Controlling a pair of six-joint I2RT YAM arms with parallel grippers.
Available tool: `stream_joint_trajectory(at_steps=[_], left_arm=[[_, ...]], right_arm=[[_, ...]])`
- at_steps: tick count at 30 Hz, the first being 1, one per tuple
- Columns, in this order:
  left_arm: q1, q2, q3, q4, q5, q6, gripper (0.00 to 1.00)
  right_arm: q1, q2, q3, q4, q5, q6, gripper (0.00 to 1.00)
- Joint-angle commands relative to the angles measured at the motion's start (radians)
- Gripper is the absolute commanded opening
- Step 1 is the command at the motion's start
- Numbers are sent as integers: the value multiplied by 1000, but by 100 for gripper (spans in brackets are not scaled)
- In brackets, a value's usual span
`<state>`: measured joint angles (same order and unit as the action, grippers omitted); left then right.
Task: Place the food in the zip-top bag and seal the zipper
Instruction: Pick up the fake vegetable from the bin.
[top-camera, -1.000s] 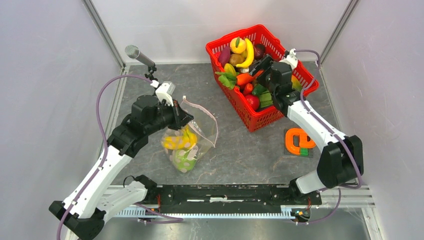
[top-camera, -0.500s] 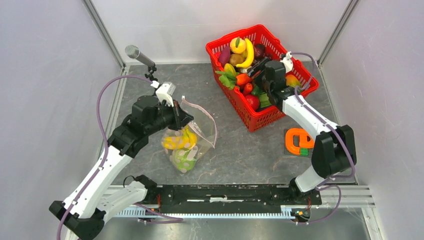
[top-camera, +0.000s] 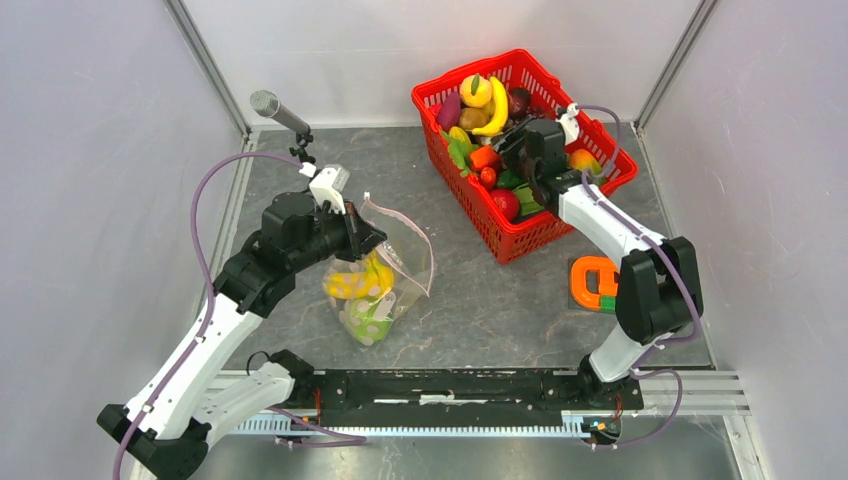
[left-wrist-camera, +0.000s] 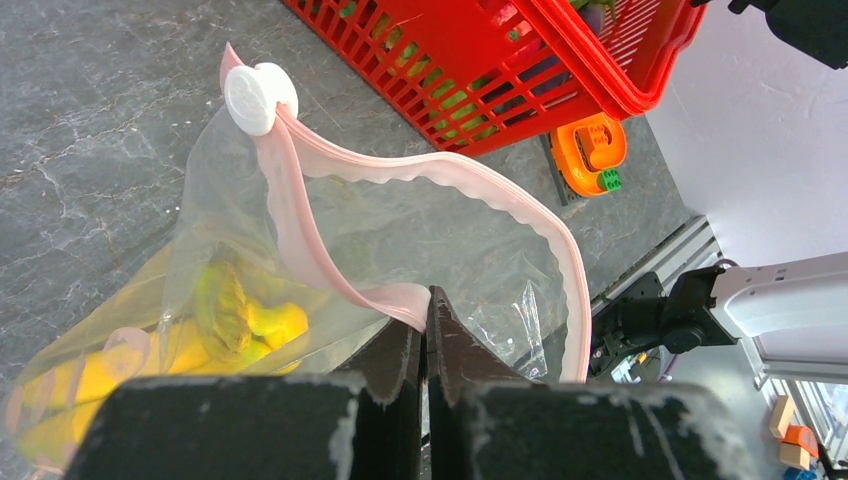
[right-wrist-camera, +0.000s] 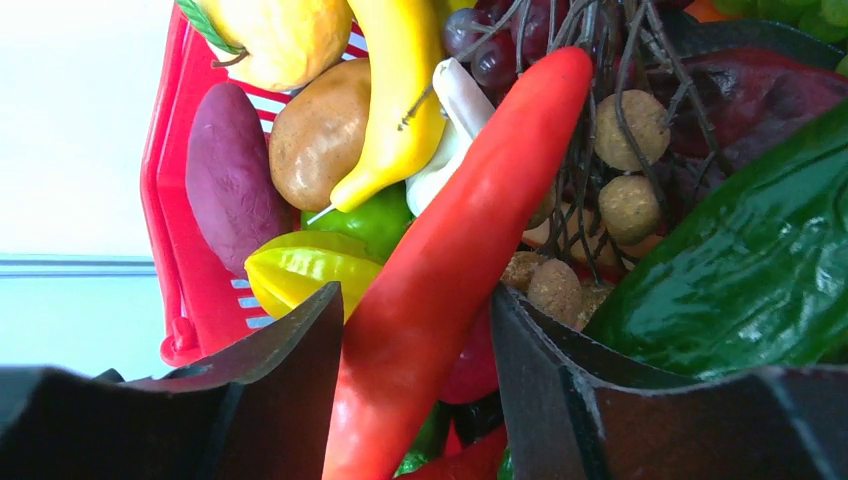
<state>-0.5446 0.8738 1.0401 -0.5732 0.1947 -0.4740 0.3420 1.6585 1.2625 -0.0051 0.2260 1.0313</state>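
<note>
The zip-top bag (top-camera: 392, 268) hangs open from my left gripper (top-camera: 360, 236), which is shut on the pale pink zipper (left-wrist-camera: 300, 210) at the bag's mouth. In the left wrist view the jaws (left-wrist-camera: 425, 312) pinch the strip and a white slider (left-wrist-camera: 258, 97) sits at its far end. Yellow and green food (top-camera: 358, 290) lies inside the bag. My right gripper (top-camera: 502, 150) is down in the red basket (top-camera: 530, 238), among more food. Its jaws (right-wrist-camera: 415, 310) are open and straddle a long red chili (right-wrist-camera: 450, 260), with the left finger against it and a small gap at the right finger.
An orange toy block (top-camera: 595, 283) lies on the table right of the basket's near corner. A microphone (top-camera: 278, 110) on a stand rises at the back left. Round the chili are a banana (right-wrist-camera: 400, 90), a potato (right-wrist-camera: 315, 135), a purple vegetable (right-wrist-camera: 228, 175) and a green cucumber (right-wrist-camera: 740, 280).
My right gripper has moved left and deeper into the basket, and its jaws have narrowed around the red chili. The left arm and the bag have held still.
</note>
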Motion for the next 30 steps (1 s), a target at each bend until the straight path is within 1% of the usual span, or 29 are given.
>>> stream_joint_trajectory(at_steps=[1, 2, 4, 7, 9, 14, 18, 21, 24, 27, 30], left_arm=[[4, -15, 2, 47, 20, -29, 2], [5, -15, 1, 47, 21, -29, 2], [5, -15, 1, 47, 20, -29, 2], [4, -9, 1, 47, 22, -31, 2], [5, -11, 1, 47, 23, -32, 2], [5, -11, -2, 48, 17, -31, 2], [5, -3, 0, 49, 20, -29, 2], [5, 3, 1, 53, 27, -30, 2], [5, 5, 0, 53, 32, -32, 2], [5, -2, -3, 53, 34, -32, 2], [5, -11, -6, 53, 26, -32, 2]], right_arm=[[-3, 4, 18, 39, -3, 22, 58], [-3, 2, 13, 41, -3, 25, 57], [-3, -14, -9, 61, -2, 33, 49], [-3, -58, -73, 148, -5, 30, 39], [-3, -101, -122, 211, -2, 11, 35], [-4, -217, -223, 319, 23, -37, 31], [-3, -317, -310, 449, 54, -123, 27], [-3, -363, -367, 551, 75, -204, 22], [-3, -397, -406, 602, 80, -261, 20], [-3, -433, -448, 687, 30, -327, 18], [-3, -470, -483, 801, -73, -386, 13]])
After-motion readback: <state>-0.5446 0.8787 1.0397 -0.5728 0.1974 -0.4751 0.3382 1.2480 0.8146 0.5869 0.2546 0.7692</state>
